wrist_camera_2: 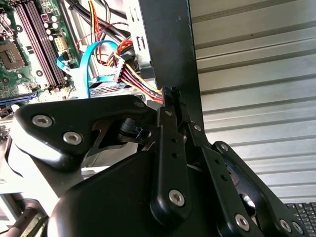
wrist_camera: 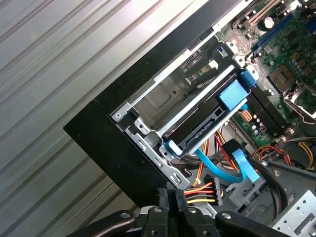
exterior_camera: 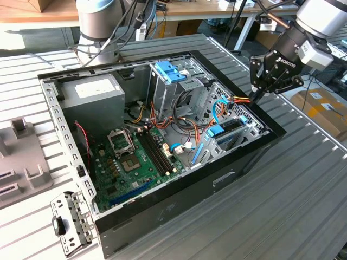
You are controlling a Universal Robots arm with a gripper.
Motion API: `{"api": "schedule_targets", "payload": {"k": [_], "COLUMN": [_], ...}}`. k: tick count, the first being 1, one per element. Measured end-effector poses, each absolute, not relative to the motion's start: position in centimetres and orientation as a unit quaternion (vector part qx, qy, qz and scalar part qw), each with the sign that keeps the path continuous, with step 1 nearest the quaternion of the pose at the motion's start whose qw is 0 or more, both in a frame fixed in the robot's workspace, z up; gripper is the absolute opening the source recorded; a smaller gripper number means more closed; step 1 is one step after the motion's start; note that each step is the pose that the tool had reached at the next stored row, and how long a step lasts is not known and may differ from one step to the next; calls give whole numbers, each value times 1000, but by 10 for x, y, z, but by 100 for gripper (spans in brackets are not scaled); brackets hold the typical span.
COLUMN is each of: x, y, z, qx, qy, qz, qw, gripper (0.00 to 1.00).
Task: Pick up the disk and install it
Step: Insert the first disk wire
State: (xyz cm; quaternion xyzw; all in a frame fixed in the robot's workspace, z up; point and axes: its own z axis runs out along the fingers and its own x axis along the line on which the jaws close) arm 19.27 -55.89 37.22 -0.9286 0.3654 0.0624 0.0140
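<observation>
The disk (exterior_camera: 232, 126), dark with bright blue rails and a blue end tab, lies slotted in the metal drive bay at the corner of the open computer case on the exterior view's right. The first wrist view shows the disk (wrist_camera: 197, 129) sitting flat between the bay's rails. My gripper (exterior_camera: 254, 98) hangs just above the case's black rim beside that bay, apart from the disk. Its fingers are nearly shut on the coloured power cable's wires in both wrist views, gripper (wrist_camera_2: 172, 95) and gripper (wrist_camera: 170, 196).
A coloured power cable plug (wrist_camera: 205, 190) is held by its wires and a blue data cable (wrist_camera: 237, 165) lies loose right by the bay. A paler blue bracket (exterior_camera: 169, 70), a grey power supply (exterior_camera: 89, 95) and the motherboard (exterior_camera: 141, 157) occupy the case. Ribbed metal table (exterior_camera: 293, 195) surrounds it.
</observation>
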Motion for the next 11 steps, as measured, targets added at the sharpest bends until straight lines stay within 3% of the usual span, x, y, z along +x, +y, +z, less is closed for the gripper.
{"api": "schedule_targets", "payload": {"k": [11], "x": [171], "y": [-560], "z": [371], "qx": [-929], "qy": [365], "qz": [62], "qw": [14], "gripper": [17]}}
